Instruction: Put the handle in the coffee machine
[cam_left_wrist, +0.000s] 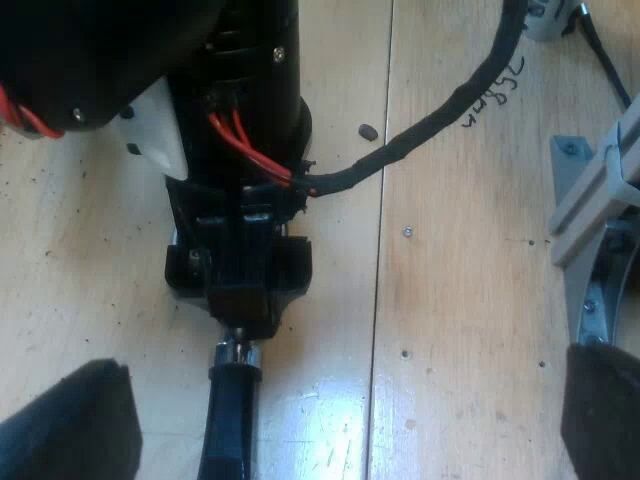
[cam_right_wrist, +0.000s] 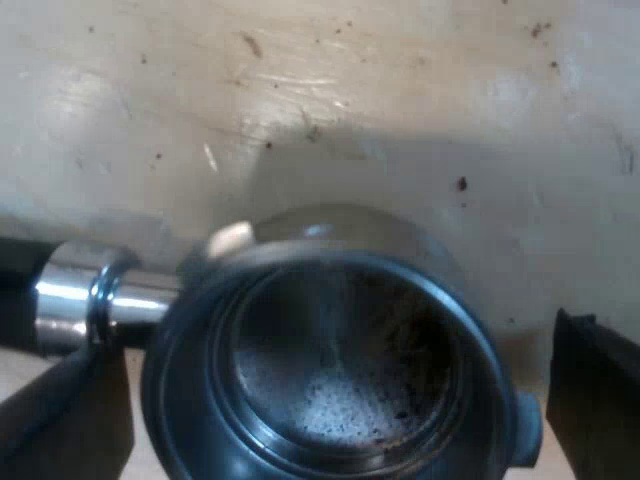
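Holder loose over wooden table, open side up in the right wrist view. Round steel basket inside, dark specks on the wall, pale grainy patch on the floor. Chrome neck sticks out sideways from the bowl and runs into the dark handle. Right gripper set about the bowl, close on both sides. Clenched or slack: cannot tell, contact points out of sight. In the left wrist view, same gripper points down at the table with the bowl hidden beneath it. Only the chrome collar and the dark handle poke out from under it, toward the left gripper. Possibly resting on the wood, though contact is hard to make out from this angle. Left gripper released, black fingers spread wide, grasping nothing. Handle lies between them, touching neither. Grey metal bracket on the table, well apart from the holder. Handwriting on the wood beyond the right arm. Dark crumbs scattered over the tabletop, and a seam between boards just beside the handle.
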